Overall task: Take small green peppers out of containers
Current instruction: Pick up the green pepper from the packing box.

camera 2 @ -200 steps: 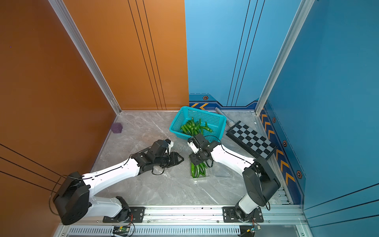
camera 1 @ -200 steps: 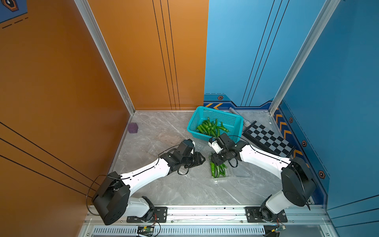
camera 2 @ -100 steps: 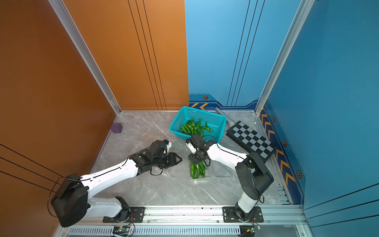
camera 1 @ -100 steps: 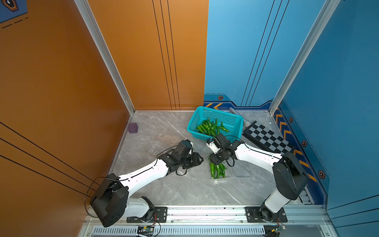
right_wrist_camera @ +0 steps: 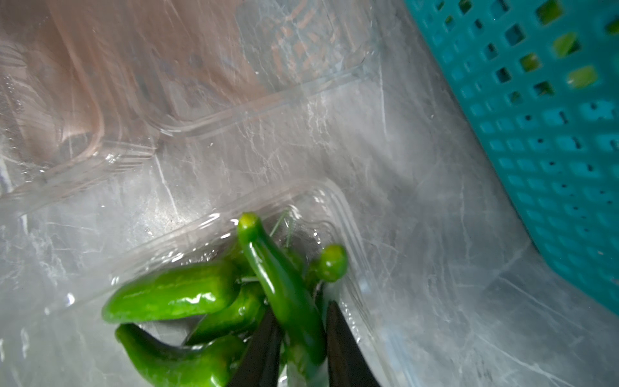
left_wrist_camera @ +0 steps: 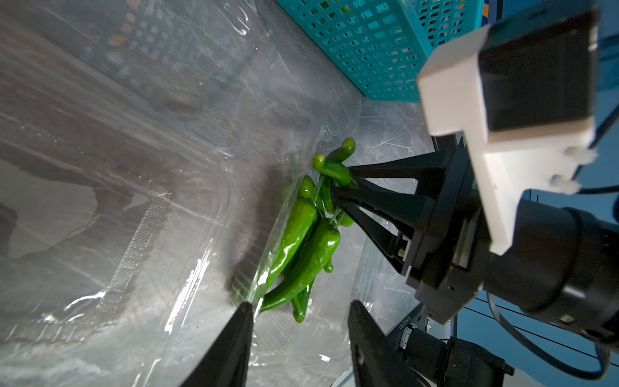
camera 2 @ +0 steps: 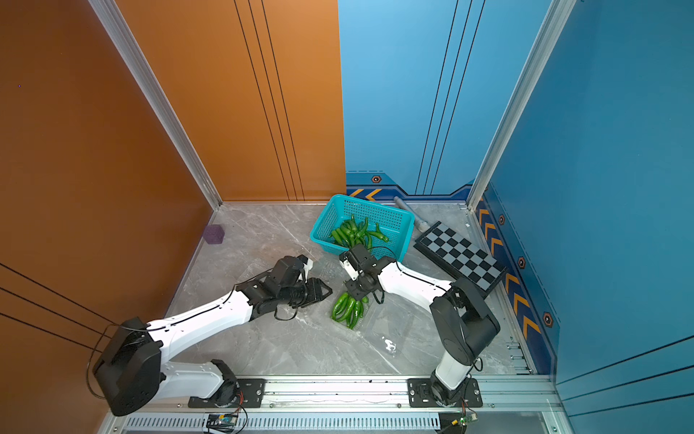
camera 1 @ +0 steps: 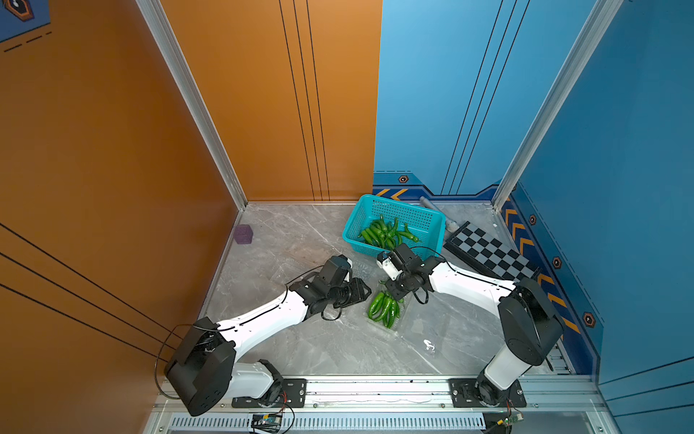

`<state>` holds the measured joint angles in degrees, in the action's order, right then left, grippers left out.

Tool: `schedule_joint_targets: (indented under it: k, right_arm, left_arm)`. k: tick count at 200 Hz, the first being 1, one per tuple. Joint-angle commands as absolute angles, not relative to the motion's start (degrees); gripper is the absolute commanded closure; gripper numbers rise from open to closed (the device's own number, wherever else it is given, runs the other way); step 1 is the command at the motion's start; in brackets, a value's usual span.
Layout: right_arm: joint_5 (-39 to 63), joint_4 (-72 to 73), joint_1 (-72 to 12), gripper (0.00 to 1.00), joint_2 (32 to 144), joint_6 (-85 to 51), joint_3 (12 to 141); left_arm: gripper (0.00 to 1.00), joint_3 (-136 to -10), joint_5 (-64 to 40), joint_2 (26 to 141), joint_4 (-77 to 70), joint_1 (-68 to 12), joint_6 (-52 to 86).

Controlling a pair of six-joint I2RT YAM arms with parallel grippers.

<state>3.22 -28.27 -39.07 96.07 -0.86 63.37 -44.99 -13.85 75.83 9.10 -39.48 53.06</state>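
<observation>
Several small green peppers (camera 1: 383, 308) (camera 2: 347, 310) lie in an open clear container (camera 1: 392, 331) (camera 2: 370, 319) on the marble floor between the arms. My right gripper (camera 1: 392, 293) (camera 2: 355, 295) (right_wrist_camera: 300, 310) reaches down into the container's far end. It is shut on one pepper (right_wrist_camera: 284, 284), whose stem end sticks up past the fingertips. The left wrist view shows the same grip, with the right gripper (left_wrist_camera: 340, 182) closed on the pepper. My left gripper (camera 1: 367, 290) (camera 2: 329, 291) (left_wrist_camera: 299, 306) is open at the container's left side, with nothing between its fingers.
A teal perforated basket (camera 1: 424, 221) at the back holds more green peppers (camera 1: 383, 233). An empty clear container (left_wrist_camera: 167, 83) lies close by, toward the basket. A folded chessboard (camera 1: 488, 251) is at the right, a grey cylinder (camera 1: 435, 210) behind the basket, and a purple cube (camera 1: 243, 234) by the left wall.
My right gripper has moved left and down into the container and closed on a pepper. The left arm has hardly moved.
</observation>
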Motion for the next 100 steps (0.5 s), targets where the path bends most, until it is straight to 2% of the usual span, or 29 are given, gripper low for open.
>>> schedule_joint_targets:
  k: [1,100]
  right_arm:
    - [1.77,-28.80,-39.29,0.77,92.39,-0.82,63.12]
    - [4.48,-34.98,-38.94,0.82,83.99,-2.37,62.72]
  left_arm:
    - [0.51,-44.72,-13.36,75.58,10.20,-38.67,51.86]
    - [0.52,-46.32,-13.60,77.43,9.59,-38.12,51.44]
